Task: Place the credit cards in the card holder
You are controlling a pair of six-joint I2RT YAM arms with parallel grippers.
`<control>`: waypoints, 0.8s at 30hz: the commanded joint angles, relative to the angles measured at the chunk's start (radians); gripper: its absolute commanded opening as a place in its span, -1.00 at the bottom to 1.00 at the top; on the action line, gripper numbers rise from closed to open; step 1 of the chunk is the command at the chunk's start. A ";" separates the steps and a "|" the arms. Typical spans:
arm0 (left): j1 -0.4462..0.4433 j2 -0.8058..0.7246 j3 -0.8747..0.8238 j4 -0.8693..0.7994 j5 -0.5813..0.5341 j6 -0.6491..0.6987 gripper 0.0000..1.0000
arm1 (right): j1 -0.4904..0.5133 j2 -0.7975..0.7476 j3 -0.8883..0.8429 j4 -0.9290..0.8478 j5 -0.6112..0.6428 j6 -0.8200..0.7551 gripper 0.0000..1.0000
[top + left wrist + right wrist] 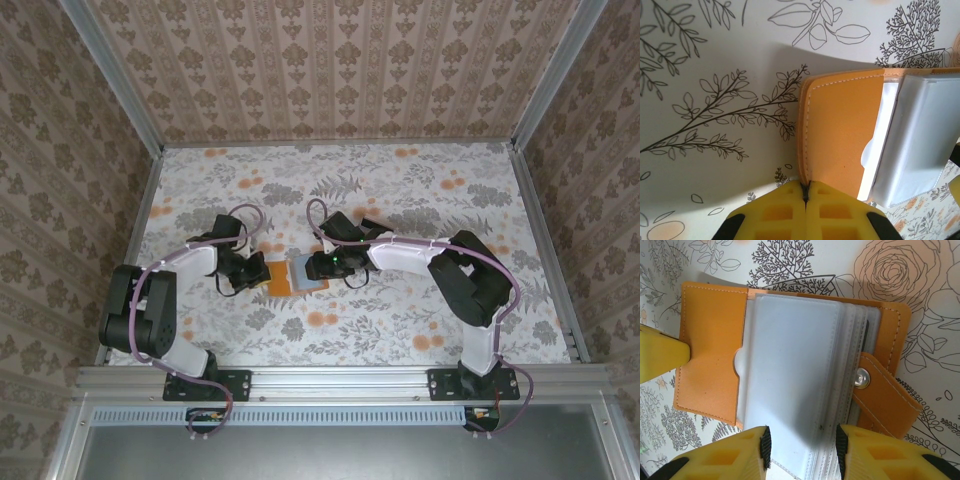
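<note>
The orange card holder (281,276) lies open on the flowered table, its stack of clear grey sleeves (310,271) facing up. My left gripper (257,270) is shut on the outer edge of the holder's orange flap (840,135), its yellow fingers (785,210) pressed together over the stitched rim. My right gripper (802,447) is open, one finger on each side of the near end of the sleeves (795,365). The snap tab (885,395) hangs out to the right. A thin dark edge (866,335) between the sleeves may be a card. The other credit cards are hidden.
The left gripper's yellow finger (660,360) shows at the holder's left edge in the right wrist view. Patterned walls (330,70) and metal rails (340,380) enclose the table (400,330). Both arms meet at the middle of it.
</note>
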 commanded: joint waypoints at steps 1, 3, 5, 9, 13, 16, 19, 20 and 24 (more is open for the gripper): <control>-0.011 0.021 -0.010 0.000 0.013 0.000 -1.00 | 0.011 -0.036 0.015 -0.025 0.017 -0.015 -0.17; -0.014 0.021 -0.009 -0.003 0.013 0.001 -1.00 | 0.013 -0.046 0.010 -0.026 0.027 -0.016 -0.17; -0.015 0.019 -0.011 -0.003 0.010 0.001 -1.00 | 0.013 -0.063 0.007 -0.029 0.043 -0.021 -0.18; -0.016 0.023 -0.011 0.002 0.010 -0.002 -1.00 | 0.014 -0.085 0.008 -0.028 0.051 -0.022 -0.18; -0.019 0.024 -0.011 0.004 0.012 -0.004 -1.00 | 0.019 -0.076 0.021 -0.038 0.048 -0.026 -0.18; -0.021 0.023 -0.010 0.002 0.011 -0.004 -1.00 | 0.018 -0.038 0.031 -0.036 0.035 -0.025 -0.18; -0.021 0.023 -0.009 0.002 0.012 -0.003 -1.00 | 0.020 -0.005 0.040 -0.027 0.017 -0.018 -0.17; -0.021 0.022 -0.009 0.001 0.012 -0.002 -1.00 | 0.021 0.003 0.040 -0.022 0.017 -0.016 -0.18; -0.021 0.023 -0.008 0.000 0.012 -0.002 -1.00 | 0.020 0.035 0.050 -0.035 0.034 -0.021 -0.18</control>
